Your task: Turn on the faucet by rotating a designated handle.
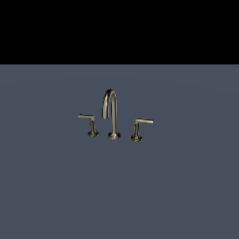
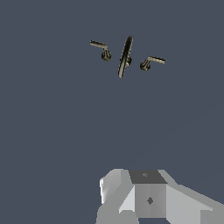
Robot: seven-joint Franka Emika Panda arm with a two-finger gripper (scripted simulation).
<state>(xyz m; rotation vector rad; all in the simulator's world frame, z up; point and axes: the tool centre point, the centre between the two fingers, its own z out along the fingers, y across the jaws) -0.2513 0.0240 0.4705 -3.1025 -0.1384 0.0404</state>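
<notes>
My tool (image 2: 144,197) hangs well apart from the faucet (image 1: 111,114); whether it's released, I cannot tell. The handle (image 1: 140,127) points toward three o'clock.

You see one faucet (image 1: 112,119). One tall bent spout (image 1: 110,105) in middle. Two short handles: one handle (image 1: 141,126) on exterior view's right, one twin handle (image 1: 88,122) on left. One floor (image 1: 56,186). One claw (image 2: 148,197), wrist view only.
</notes>
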